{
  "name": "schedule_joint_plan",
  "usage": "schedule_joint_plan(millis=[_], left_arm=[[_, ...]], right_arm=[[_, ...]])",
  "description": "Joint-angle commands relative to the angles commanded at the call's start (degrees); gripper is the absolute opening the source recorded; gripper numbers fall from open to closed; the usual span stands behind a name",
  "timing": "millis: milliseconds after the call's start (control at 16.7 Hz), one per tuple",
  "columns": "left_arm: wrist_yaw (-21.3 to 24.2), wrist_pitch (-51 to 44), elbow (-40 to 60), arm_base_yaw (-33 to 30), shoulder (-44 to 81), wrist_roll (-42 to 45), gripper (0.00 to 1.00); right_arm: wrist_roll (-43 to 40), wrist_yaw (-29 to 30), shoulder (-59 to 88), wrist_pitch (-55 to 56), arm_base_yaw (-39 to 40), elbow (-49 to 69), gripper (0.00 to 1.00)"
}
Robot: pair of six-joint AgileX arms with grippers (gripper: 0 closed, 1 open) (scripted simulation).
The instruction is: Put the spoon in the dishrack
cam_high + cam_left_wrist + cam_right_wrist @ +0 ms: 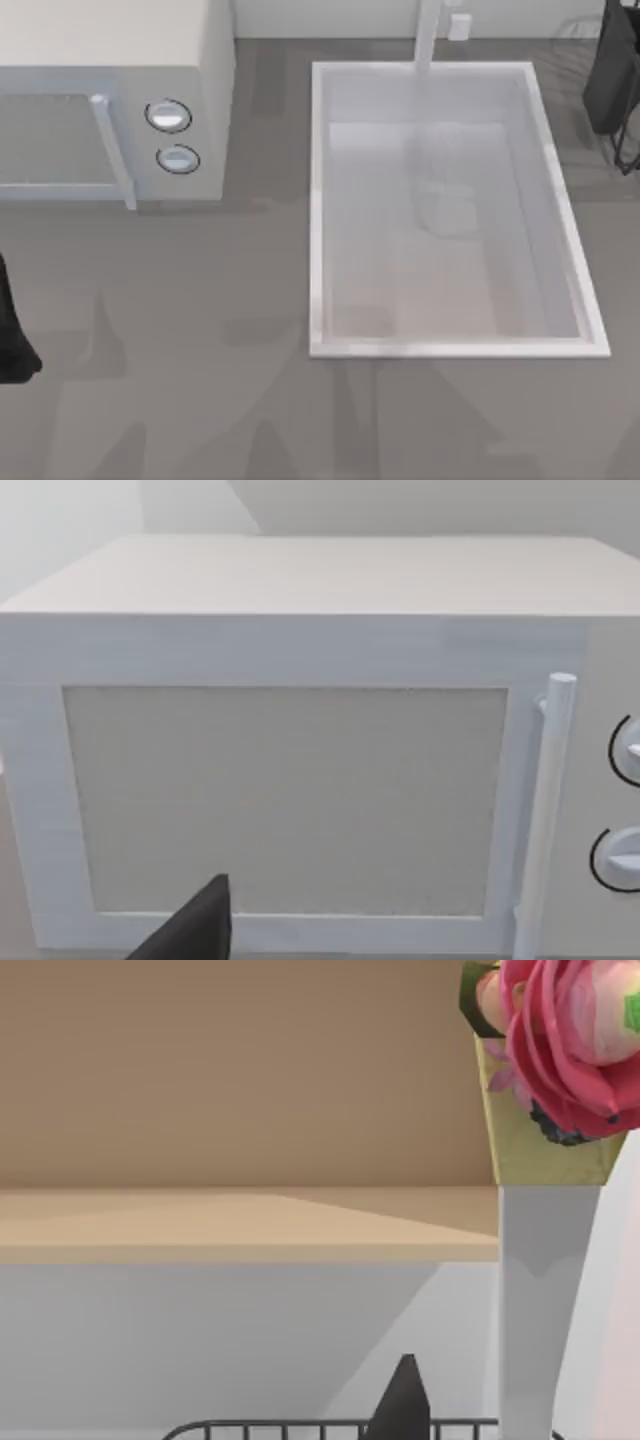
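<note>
The spoon is out of view. Thin dark wires of the dishrack (627,150) show at the top view's far right, behind the sink's back corner. My right gripper (612,75) hangs over those wires as a dark shape. In the right wrist view a dark tip of my right gripper (404,1405) stands just above the dishrack's top wire (290,1425). My left arm (12,340) is parked at the left edge of the table. A dark part of my left gripper (195,930) faces the microwave door.
A white microwave (110,100) stands at the back left, its handle (545,810) and two knobs facing front. The large white sink basin (318,200) fills the middle right, with a faucet (428,35) behind. A yellow vase (540,1300) with a pink flower (570,1030) is by the rack.
</note>
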Motion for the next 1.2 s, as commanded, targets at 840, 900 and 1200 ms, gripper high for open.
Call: schedule_joint_plan(millis=[840, 900, 1200], left_arm=[[0.00, 0.00, 0.00, 0.00, 0.00, 0.00, 1.00], [0.00, 0.00, 0.00, 0.00, 0.00, 0.00, 1.00], [0.00, 0.00, 0.00, 0.00, 0.00, 0.00, 1.00]], right_arm=[[-0.19, 16.94, 39.40, 48.94, 16.31, -9.38, 0.00], [-0.17, 17.17, 39.77, 49.38, 16.54, -9.54, 0.00], [-0.17, 17.17, 39.77, 49.38, 16.54, -9.54, 0.08]])
